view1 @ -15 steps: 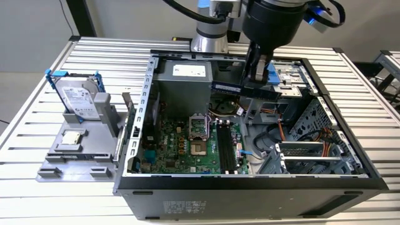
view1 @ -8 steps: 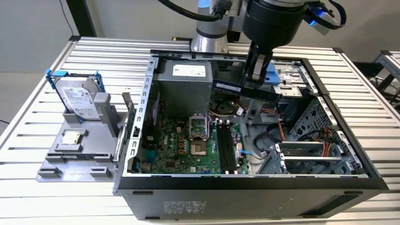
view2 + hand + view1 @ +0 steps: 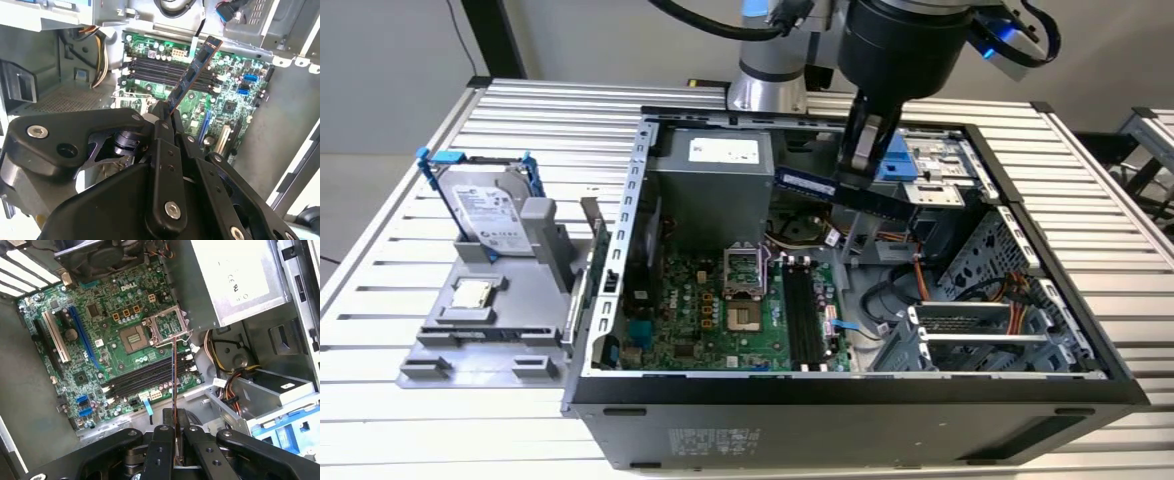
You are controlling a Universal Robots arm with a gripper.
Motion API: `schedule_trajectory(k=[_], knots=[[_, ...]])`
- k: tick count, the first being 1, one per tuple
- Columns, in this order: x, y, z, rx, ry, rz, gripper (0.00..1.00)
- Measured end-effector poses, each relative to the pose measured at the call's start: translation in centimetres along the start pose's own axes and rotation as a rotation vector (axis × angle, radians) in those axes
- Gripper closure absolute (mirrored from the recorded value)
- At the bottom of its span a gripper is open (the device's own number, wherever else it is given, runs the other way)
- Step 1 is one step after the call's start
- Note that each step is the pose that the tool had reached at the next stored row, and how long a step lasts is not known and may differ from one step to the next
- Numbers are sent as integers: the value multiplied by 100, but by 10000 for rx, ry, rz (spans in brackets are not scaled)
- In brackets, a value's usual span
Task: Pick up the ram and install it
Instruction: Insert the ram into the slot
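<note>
Claw [image 3: 163,119] tight around ram [image 3: 194,75]

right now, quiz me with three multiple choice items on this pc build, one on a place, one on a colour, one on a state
1. Where is the ram?
A. seated in a motherboard slot
B. in the gripper, above the open computer case
C. lying on the grey stand
2. What colour is the hard drive's bracket?
A. red
B. yellow
C. blue
3. How is the processor socket?
A. cover raised, no chip in it
B. cover shut over a chip
C. under a cooler

Answers: B, the gripper clamps the stick in mid-air; C, blue strips frame the drive; A, the metal cover stands up beside bare contacts.
</note>
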State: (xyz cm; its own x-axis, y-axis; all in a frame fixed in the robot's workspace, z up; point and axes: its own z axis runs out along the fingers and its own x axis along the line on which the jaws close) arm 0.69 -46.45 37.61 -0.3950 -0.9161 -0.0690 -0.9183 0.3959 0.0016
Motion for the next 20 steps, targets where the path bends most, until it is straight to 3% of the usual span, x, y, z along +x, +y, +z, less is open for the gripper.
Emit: schedule_trajectory(k=[20], knots=[[8, 19, 0, 117, 7, 2046, 100]])
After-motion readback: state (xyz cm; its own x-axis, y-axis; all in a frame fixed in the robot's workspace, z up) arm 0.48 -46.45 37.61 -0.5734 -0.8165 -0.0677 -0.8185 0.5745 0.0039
